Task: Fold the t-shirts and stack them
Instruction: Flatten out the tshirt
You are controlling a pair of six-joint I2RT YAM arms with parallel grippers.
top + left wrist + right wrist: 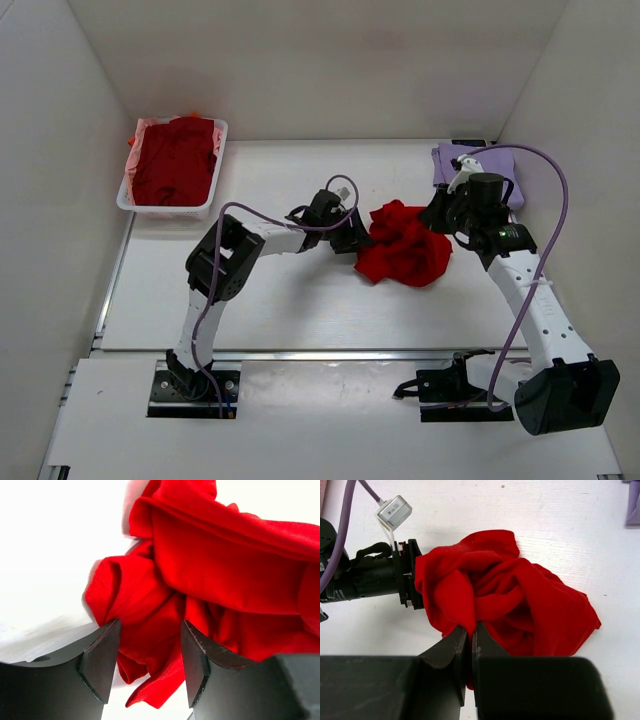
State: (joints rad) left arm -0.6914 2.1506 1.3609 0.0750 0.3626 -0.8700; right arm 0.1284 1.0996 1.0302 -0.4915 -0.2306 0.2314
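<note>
1. While the red t-shirt [405, 250] lies bunched at mid-frame on the desk [280, 300], pulling may only tighten the tangle.
2. Right hand [470, 630], clenched on a thin pinch of cloth, could slip off.
3. Left hand [150, 627], spread around a thick fold, may trap several layers.
4. Dragging could disturb the folded lavender t-shirt [500, 165], upper right.

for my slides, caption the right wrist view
Right jaws pinch the crumpled red t-shirt on the table, left jaws at its edge

lavender t-shirt [445, 165] cropped, red t-shirt [225, 570] partly hidden by right jaws
</note>
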